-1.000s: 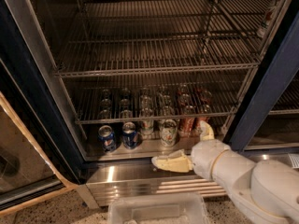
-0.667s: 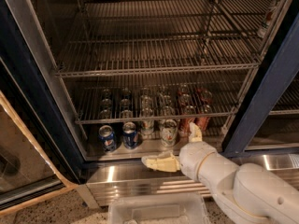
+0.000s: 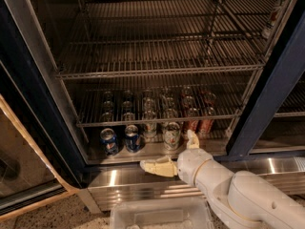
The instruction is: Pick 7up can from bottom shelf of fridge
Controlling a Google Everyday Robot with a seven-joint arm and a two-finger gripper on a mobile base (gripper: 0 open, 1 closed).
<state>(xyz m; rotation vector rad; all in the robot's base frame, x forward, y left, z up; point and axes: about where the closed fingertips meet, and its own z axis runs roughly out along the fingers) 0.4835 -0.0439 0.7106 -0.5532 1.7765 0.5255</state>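
Now, 7up can (image 3: 171, 135) upright on bottom shelf (image 3: 95, 151), splayed hand (image 3: 167, 150) just beside

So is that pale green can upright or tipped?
Upright: the 7up can stands on the bottom shelf, silver top up; the open gripper is right before it.

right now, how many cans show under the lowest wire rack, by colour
blue Pepsi cans: 2
pale cans, counting the 7up can: 2
red-orange cans: 2
total: 6
Further cans stand behind; pale and red-orange ones show through the wire rack. The gripper is open, just in front of the 7up can.
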